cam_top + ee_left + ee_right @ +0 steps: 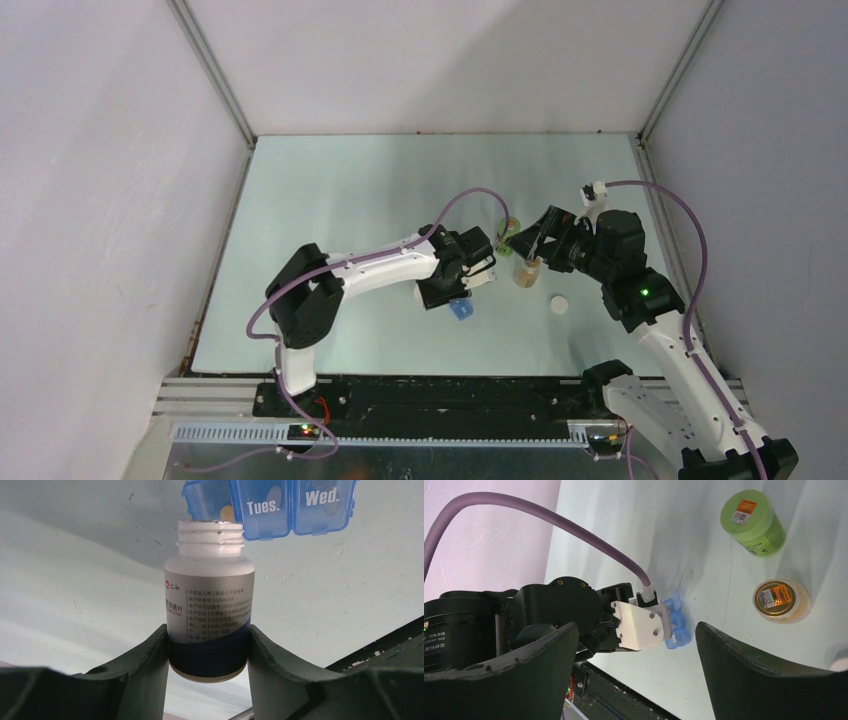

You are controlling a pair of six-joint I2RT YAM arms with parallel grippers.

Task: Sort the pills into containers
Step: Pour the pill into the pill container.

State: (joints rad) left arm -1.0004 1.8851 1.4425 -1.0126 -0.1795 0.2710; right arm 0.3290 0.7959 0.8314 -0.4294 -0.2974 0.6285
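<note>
The left gripper [207, 645] is clamped on the white pill bottle [210, 595], 2 fingers pinching its lower body. The cap is off and the threaded neck is bare. That open neck sits just beside the blue weekly pill organizer [270, 505], right at the open compartment next to the lids marked "Tues." and "Wed.". I cannot tell whether they touch. 1 tan pill [228, 513] shows in that open compartment. Over on the other side, the right gripper [636, 627] hangs with its jaws spread wide and nothing between them, above the pale tabletop [350, 190]. Near it stand a green jar [752, 522] and an amber jar [781, 600], both lidded, and a small white cap [559, 302] lies just beyond them.
</note>
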